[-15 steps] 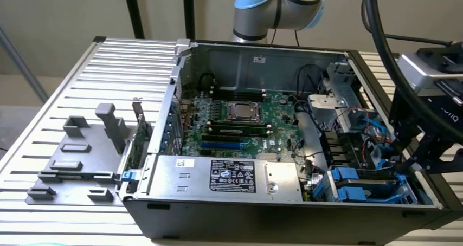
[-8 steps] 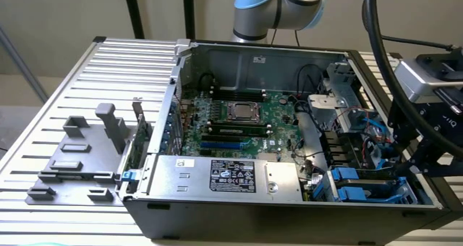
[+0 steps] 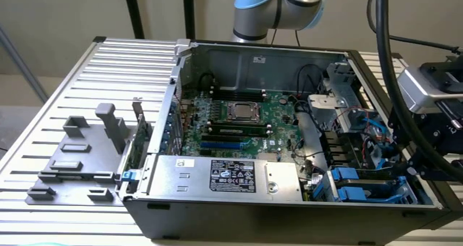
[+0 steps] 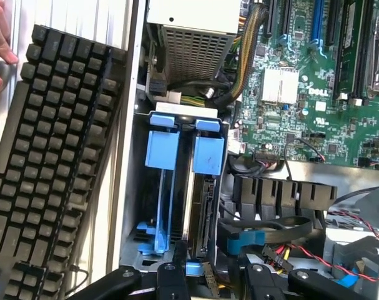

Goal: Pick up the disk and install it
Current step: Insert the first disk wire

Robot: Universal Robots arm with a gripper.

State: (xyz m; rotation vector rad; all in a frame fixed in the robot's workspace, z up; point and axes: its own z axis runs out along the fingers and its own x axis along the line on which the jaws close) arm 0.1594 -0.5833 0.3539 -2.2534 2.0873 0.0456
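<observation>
Nearest, the fingers (image 4: pixel 170 280) clasp the disk (image 4: pixel 200 209), which stands on edge in the bay (image 4: pixel 144 209). A black cable (image 4: pixel 283 224) just beside the bay could snag. Farther in, any tilt could jam the disk against the bay's blue rails (image 4: pixel 208 155).

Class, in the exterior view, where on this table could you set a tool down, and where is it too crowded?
Free: the slatted table between the grey fixture and the far edge, beside the open computer case. Crowded: inside the case, motherboard, power supply and blue drive carriers leave no bare floor.
</observation>
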